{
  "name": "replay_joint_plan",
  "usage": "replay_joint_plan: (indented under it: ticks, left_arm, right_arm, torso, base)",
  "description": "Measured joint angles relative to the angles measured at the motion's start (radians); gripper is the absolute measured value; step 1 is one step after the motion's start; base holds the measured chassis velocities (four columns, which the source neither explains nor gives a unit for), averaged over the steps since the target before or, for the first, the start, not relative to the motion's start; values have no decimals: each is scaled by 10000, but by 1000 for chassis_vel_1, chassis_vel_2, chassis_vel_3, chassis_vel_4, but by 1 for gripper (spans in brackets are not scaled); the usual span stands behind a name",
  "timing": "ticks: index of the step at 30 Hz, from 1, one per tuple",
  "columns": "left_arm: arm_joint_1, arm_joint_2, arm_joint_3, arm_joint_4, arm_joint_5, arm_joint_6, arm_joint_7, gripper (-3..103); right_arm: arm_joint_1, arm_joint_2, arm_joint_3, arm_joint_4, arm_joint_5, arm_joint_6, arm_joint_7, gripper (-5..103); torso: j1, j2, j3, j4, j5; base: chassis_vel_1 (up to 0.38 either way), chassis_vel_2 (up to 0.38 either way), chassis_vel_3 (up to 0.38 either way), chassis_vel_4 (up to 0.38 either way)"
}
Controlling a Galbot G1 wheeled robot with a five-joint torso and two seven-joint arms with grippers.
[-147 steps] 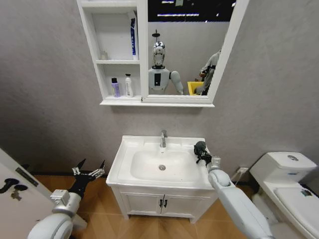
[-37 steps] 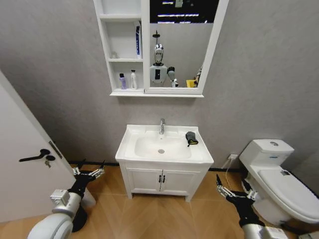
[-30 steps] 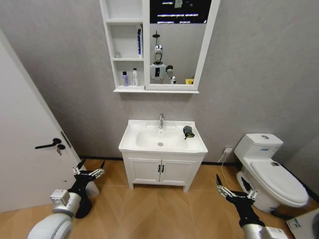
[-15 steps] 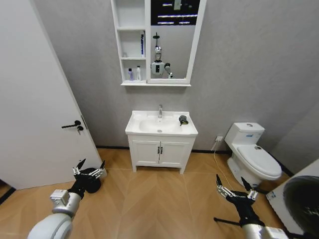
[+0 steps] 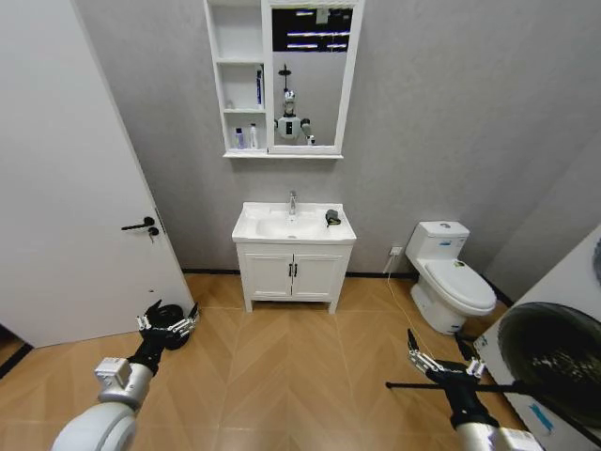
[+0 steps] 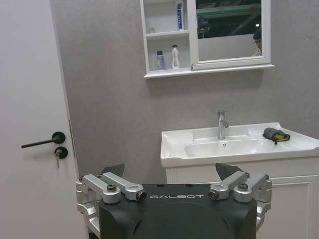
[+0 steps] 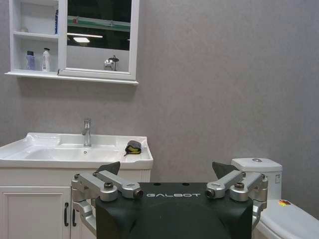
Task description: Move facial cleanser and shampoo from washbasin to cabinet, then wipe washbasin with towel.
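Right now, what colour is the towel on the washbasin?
Dark grey-black with a yellow edge; the towel shows best in the right wrist view.

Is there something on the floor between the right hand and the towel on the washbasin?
Nothing visible stands between them. The right hand hangs open, low over bare wooden floor, far from the towel lying on the washbasin rim. The toilet stands off to the right of that path.

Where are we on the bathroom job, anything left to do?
Looks finished. Two bottles stand on the cabinet's bottom shelf, and the washbasin holds nothing but the towel, lying on its rim right of the tap. Whether the basin was wiped can't be judged from here. Nothing is in hand: the left gripper and right gripper hang open and empty, well away from the basin.
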Motion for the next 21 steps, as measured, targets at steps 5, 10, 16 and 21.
replay_joint_plan:
  ticks: [5,10,16,21]
  left_arm:
    - [1,0,0,0,0,0,1,100]
    - [3,0,0,0,0,0,1,100]
    - [3,0,0,0,0,0,0,100]
    - [3,0,0,1,0,0,0,100]
  right_arm:
    - [-1,0,0,0,0,0,0,100]
    - [-4,0,0,0,0,0,0,100]
    - [-4,0,0,-1,0,0,0,100]
    - [-3,0,0,0,0,0,0,100]
  torso:
    - [-11,3,-3,-4,0]
    - [-19,9,-6,-3,0]
    - [-16,8,-5,-4,1]
    - [-16,8,-5,-4,1]
  base:
    - [-9,9,15,-9]
    - [0,0,0,0]
    - [0,0,0,0]
    - [0,0,0,0]
